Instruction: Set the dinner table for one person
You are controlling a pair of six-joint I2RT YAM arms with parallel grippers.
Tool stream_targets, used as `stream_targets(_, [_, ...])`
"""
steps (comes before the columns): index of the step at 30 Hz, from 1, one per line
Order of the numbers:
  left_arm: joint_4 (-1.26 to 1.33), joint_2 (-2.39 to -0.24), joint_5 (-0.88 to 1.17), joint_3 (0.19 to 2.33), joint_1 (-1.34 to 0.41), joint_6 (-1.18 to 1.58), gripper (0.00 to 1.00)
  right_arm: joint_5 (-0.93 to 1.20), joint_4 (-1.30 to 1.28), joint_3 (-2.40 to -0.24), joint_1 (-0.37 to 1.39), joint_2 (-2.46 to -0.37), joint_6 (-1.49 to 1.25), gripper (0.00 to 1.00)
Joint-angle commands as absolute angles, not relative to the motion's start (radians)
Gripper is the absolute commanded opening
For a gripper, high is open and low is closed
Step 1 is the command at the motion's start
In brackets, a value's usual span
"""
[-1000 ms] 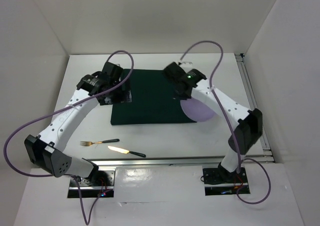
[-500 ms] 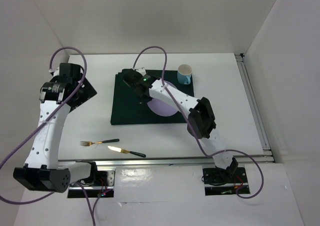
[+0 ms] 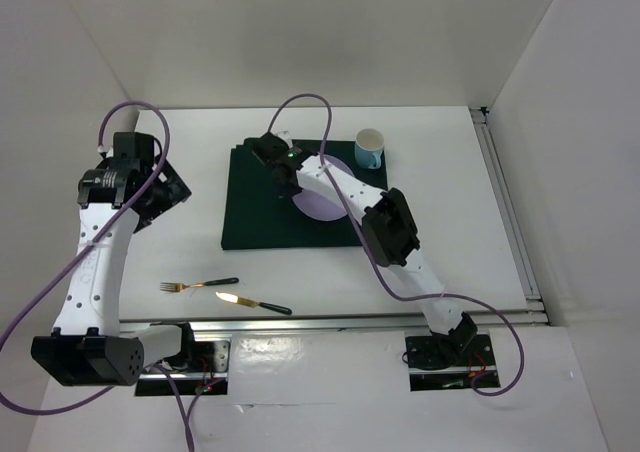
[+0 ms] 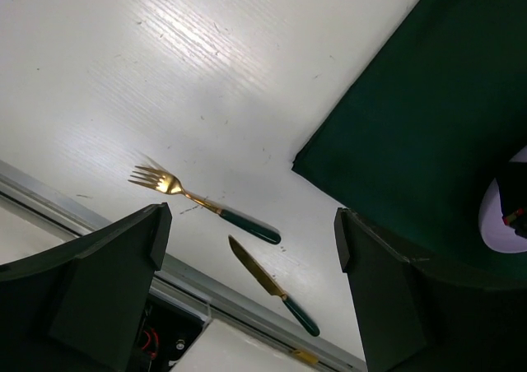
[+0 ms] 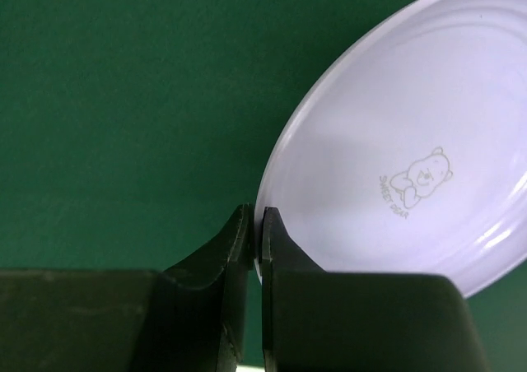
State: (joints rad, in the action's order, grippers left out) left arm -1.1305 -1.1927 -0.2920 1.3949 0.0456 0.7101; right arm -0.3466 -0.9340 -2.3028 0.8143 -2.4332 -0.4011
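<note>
White counter (image 3: 450,172) filled the workspace, a metal rail (image 3: 350,320) running along its near edge where both arms were bolted. The left arm (image 3: 95,252) rose from its base and stretched far up the counter's left side, with its wrist bent towards the middle. The left tool (image 4: 249,214) hung over bare counter left of the mat, its jaws spread wide and holding nothing. The right arm (image 3: 390,227) reached from the near right, elbow folded above the mat's right edge and forearm running to the far left. The right tool (image 5: 254,216) sat low over the mat's far half, its jaws pinched nearly shut on the rim of the plate.

Counted, there was one dark green mat (image 3: 255,212) lying flat near the counter's centre. One lilac plate (image 5: 395,141), with a small bear printed inside, sat over the mat's right part. One pale blue mug (image 3: 370,149) stood upright on the mat at its far right corner. One gold fork (image 3: 198,285) and one gold knife (image 3: 252,302), both dark-handled, lay near each other close to the rail, well apart from the mat.
</note>
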Motion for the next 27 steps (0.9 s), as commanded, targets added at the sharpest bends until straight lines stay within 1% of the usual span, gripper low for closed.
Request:
stream_targets(1, [-1.1,-1.16,-0.261,1.382,0.052,0.684,1.0,-0.322,-0.832,-2.381,0.808,-2.462,-0.368,0.0])
stream_targets(4, [-1.091,-1.16,-0.261,1.382,0.052,0.684,1.0,-0.301,-0.831,-2.414,0.799,-2.488,-0.368,0.0])
stream_targets(17, [-1.081,-1.15,-0.261,1.362,0.052,0.673,1.0,-0.204,-0.801,-2.405,0.808,-2.51,-0.377,0.0])
stream_targets(18, [-1.081,-1.15,-0.261,1.362,0.052,0.673,1.0,-0.195,-0.801,-2.405,0.808,-2.51,-0.377,0.04])
stream_targets(19, [-1.081,-1.15,-0.261,1.362,0.052,0.663,1.0,-0.195,-0.801,-2.405,0.819,-2.51,-0.377,0.11])
stream_targets(20, [-1.081,-1.15,-0.27,1.362,0.052,0.663,1.0,-0.195,-0.801,-2.405,0.819,-2.51,-0.377,0.24])
stream_targets(21, [-1.081,-1.15,-0.27,1.371,0.052,0.663,1.0,-0.195,-0.792,-2.405,0.828,-2.51,-0.377,0.28])
stream_targets(22, [-1.081,-1.15,-0.282,1.371,0.052,0.654,1.0,-0.183,-0.792,-2.405,0.828,-2.496,-0.377,0.34])
stream_targets(23, [-1.081,-1.15,-0.293,1.38,0.052,0.653,1.0,-0.183,-0.782,-2.405,0.828,-2.482,-0.377,0.56])
stream_targets(24, [-1.081,-1.15,-0.293,1.381,0.052,0.653,1.0,-0.17,-0.782,-2.405,0.828,-2.471,-0.377,0.61])
stream_targets(27, [-1.081,-1.15,-0.293,1.39,0.052,0.644,1.0,-0.17,-0.782,-2.405,0.828,-2.424,-0.377,0.63])
